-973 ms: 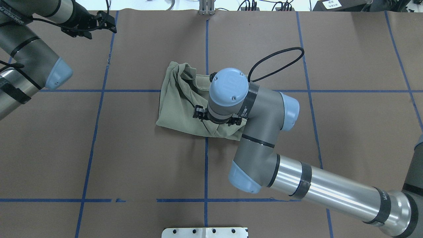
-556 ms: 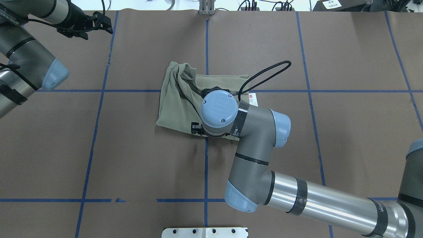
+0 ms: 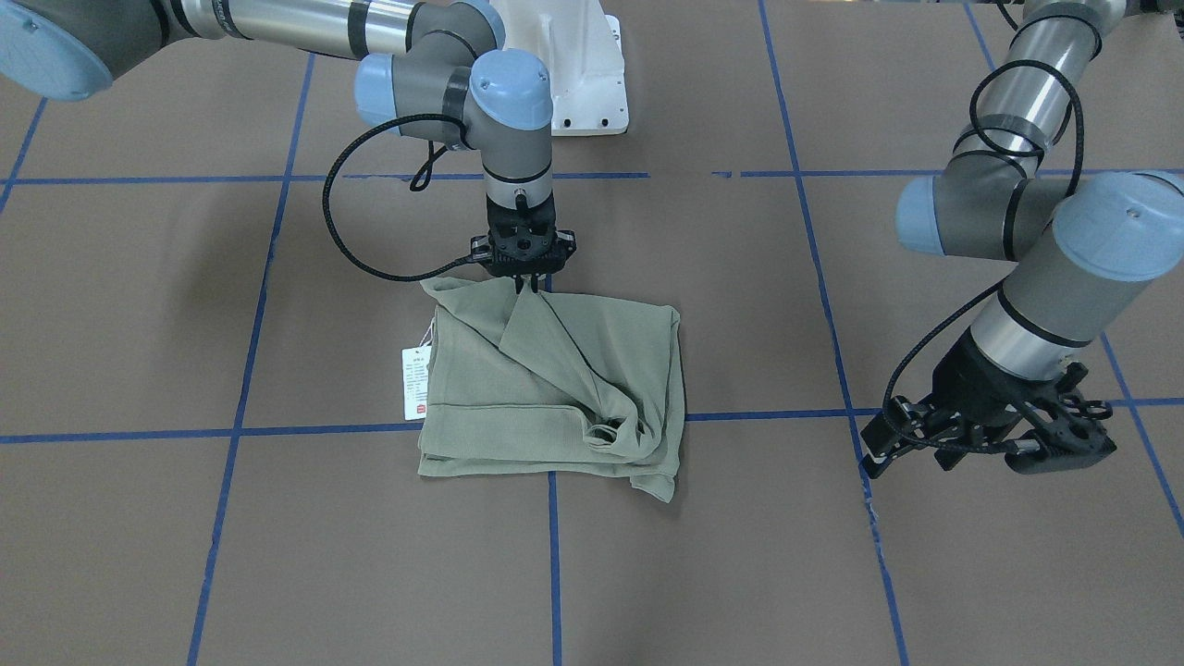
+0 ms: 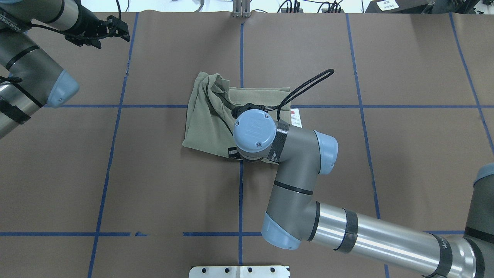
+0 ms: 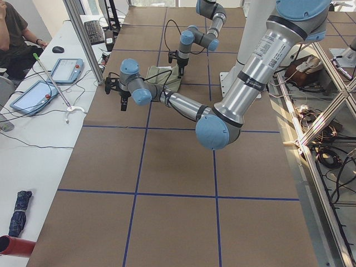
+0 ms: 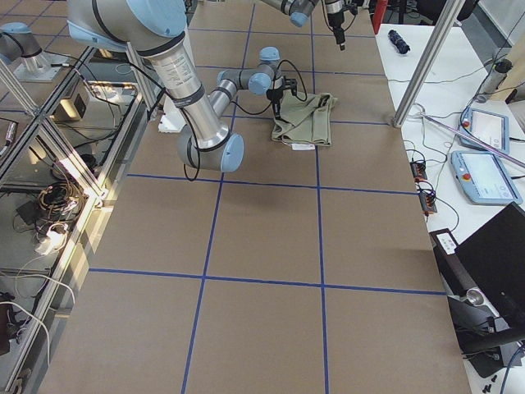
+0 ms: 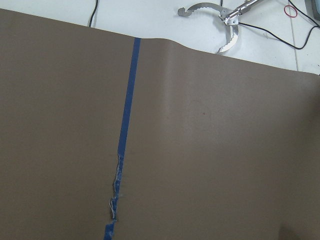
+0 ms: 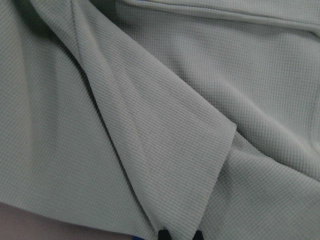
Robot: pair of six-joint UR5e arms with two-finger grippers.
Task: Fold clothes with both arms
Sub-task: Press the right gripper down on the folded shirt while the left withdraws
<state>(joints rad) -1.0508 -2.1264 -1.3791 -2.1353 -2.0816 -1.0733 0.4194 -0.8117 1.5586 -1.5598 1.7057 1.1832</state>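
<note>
Brown table (image 4: 154,173), folded shirt (image 4: 204,119) lengthwise left-right, hang tag (image 4: 296,117) rightward

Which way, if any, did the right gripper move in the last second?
It barely moved. The right gripper stayed over the shirt's near edge.

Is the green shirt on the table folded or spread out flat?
Folded, though untidily. The shirt lies as a compact layered rectangle with stacked edges on one side, and a loose creased flap sits on top.
</note>
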